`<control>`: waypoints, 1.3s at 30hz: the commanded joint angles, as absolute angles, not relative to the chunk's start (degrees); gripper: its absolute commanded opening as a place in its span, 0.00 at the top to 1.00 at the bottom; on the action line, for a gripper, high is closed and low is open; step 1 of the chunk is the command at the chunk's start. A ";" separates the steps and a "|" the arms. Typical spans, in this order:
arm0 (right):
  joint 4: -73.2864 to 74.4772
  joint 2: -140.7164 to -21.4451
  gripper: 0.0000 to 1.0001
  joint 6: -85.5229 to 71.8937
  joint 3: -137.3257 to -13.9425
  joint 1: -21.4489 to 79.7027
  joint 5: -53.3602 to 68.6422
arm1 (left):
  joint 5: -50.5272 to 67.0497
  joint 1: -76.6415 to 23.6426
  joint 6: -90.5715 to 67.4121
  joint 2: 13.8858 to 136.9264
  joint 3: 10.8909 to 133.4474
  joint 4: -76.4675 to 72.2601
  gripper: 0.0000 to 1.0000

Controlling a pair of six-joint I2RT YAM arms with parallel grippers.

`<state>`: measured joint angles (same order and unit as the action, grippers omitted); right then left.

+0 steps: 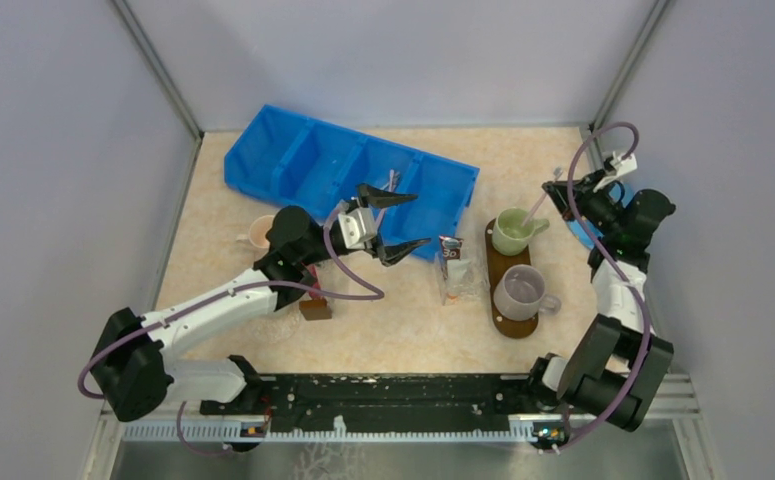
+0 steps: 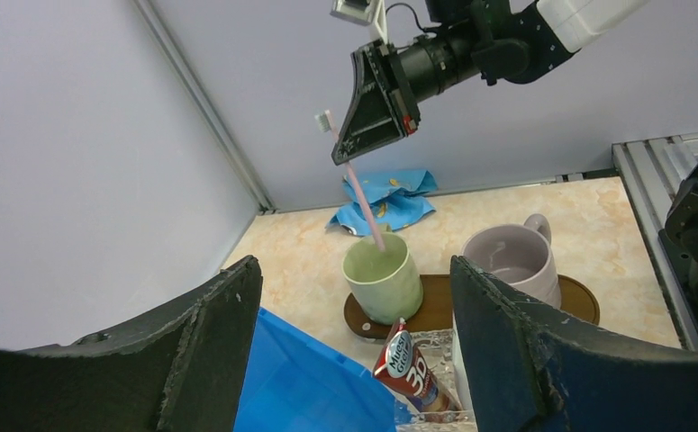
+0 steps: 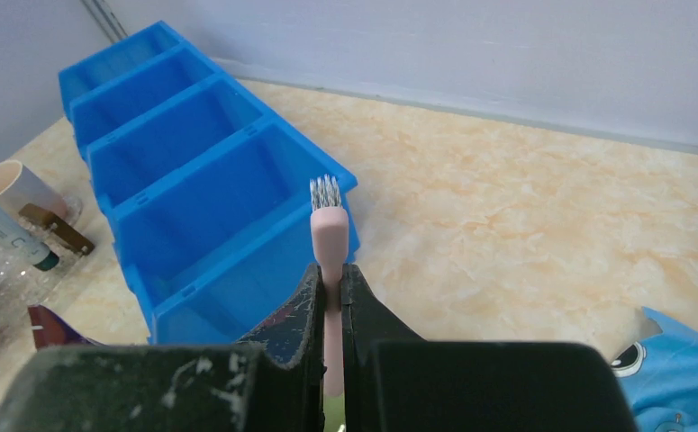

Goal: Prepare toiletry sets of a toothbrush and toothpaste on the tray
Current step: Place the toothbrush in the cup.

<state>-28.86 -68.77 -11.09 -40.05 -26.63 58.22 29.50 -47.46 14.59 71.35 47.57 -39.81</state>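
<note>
My right gripper [image 1: 563, 193] [image 3: 329, 274] is shut on a pink toothbrush [image 3: 327, 225] just below its bristles. The toothbrush [image 2: 363, 207] slants down with its handle end inside the green mug [image 1: 513, 230] [image 2: 383, 279]. That mug and a mauve mug [image 1: 521, 292] [image 2: 512, 261] stand on the dark brown oval tray [image 1: 493, 262] [image 2: 579, 301]. A red and dark toothpaste tube [image 1: 452, 262] [image 2: 408, 369] lies on clear wrapping just left of the tray. My left gripper [image 1: 391, 224] [image 2: 354, 274] hangs open and empty over the blue bin's right end.
The blue compartment bin [image 1: 343, 170] [image 3: 201, 180] lies at the back. A cream mug [image 1: 260, 232] [image 3: 12, 184] and a small brown block [image 1: 315, 308] sit beside my left arm. A crumpled blue packet [image 2: 390, 198] [image 3: 678, 369] lies under the right gripper.
</note>
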 commanded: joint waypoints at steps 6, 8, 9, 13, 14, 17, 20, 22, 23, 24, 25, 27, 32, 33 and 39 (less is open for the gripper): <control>-23.93 -73.08 1.00 -3.01 -41.21 -21.80 54.20 | 31.65 -46.55 12.87 71.58 45.82 -46.31 0.18; -23.34 -73.59 0.98 -2.46 -41.30 -21.55 54.12 | 31.89 -46.37 12.54 71.75 45.64 -46.89 0.18; -23.03 -73.72 0.97 -2.20 -41.31 -21.47 54.13 | 32.03 -46.26 12.45 71.80 45.54 -47.18 0.18; -22.26 -73.93 0.88 -1.57 -41.22 -21.36 54.22 | 32.45 -46.03 12.05 72.01 45.22 -48.09 0.18; -22.07 -73.87 0.85 -1.50 -41.22 -21.36 54.23 | 32.50 -45.99 11.96 72.02 45.15 -48.34 0.18; -21.65 -73.58 0.76 -1.49 -41.39 -21.36 54.22 | 32.76 -45.88 11.84 72.07 44.88 -48.83 0.18; -21.40 -72.78 0.68 -1.49 -41.40 -21.31 54.32 | 32.91 -45.79 11.62 71.98 44.76 -49.11 0.18; -21.21 -72.25 0.64 -1.43 -41.40 -21.40 54.32 | 32.91 -45.66 11.57 71.92 44.71 -49.26 0.18; -21.04 -71.94 0.62 -1.42 -41.47 -21.41 54.32 | 32.97 -45.65 11.53 71.90 44.62 -49.33 0.18; -20.79 -71.59 0.59 -1.29 -41.60 -21.37 54.27 | 32.99 -45.62 11.45 71.89 44.57 -49.46 0.18; -20.36 -71.21 0.57 -1.05 -41.72 -21.50 54.31 | 32.96 -45.57 11.43 71.85 44.54 -49.55 0.18; -19.67 -70.31 0.53 -0.57 -41.98 -21.72 54.50 | 32.96 -45.45 11.34 71.82 44.39 -49.80 0.18; -19.68 -68.14 0.49 -1.02 -42.10 -23.91 57.14 | 33.26 -45.26 11.15 71.94 44.31 -50.05 0.18; -19.76 -67.77 0.49 -1.23 -42.06 -24.40 57.93 | 33.23 -45.22 11.15 71.98 44.37 -50.01 0.18; -20.17 -66.37 0.49 -2.15 -42.27 -25.27 61.20 | 29.49 -45.16 14.44 70.43 48.21 -38.21 0.09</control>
